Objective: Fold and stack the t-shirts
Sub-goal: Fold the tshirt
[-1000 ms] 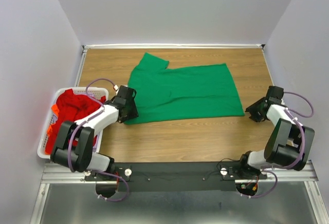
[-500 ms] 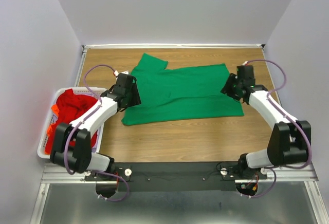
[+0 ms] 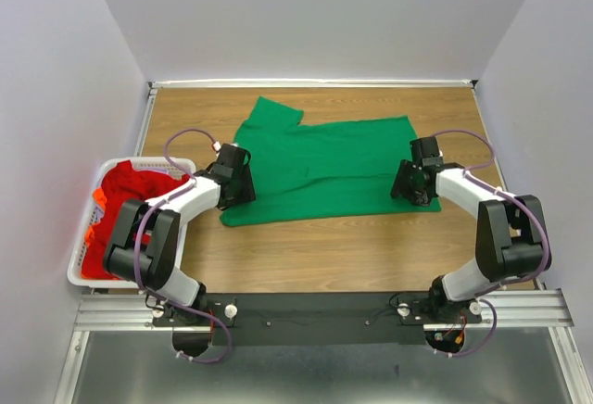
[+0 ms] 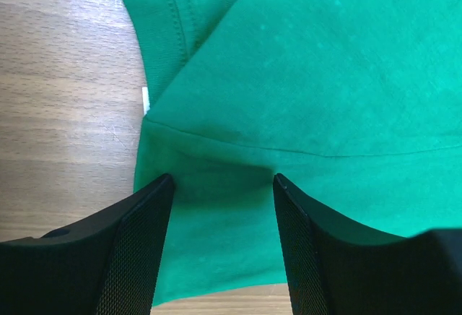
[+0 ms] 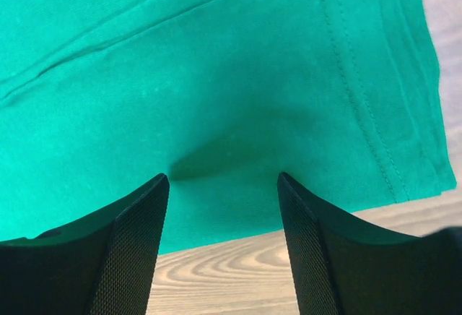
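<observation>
A bright green t-shirt (image 3: 324, 163) lies spread flat on the wooden table, one sleeve at the far left. My left gripper (image 3: 241, 191) is open over its near left part; in the left wrist view (image 4: 224, 181) the fingers straddle green cloth (image 4: 303, 76) near the collar edge. My right gripper (image 3: 408, 191) is open over the shirt's near right corner; in the right wrist view (image 5: 224, 178) the fingers straddle the hem edge of the cloth (image 5: 216, 76). Red and orange t-shirts (image 3: 125, 205) are heaped in the basket at the left.
A white slatted basket (image 3: 82, 274) stands at the table's left edge beside my left arm. Grey walls close in the table on the far side, left and right. Bare wood (image 3: 334, 251) lies between the shirt and the arm bases.
My right arm swung in from the table's right edge onto the shirt's near right corner. My left gripper barely moved, staying over the shirt's near left part.
</observation>
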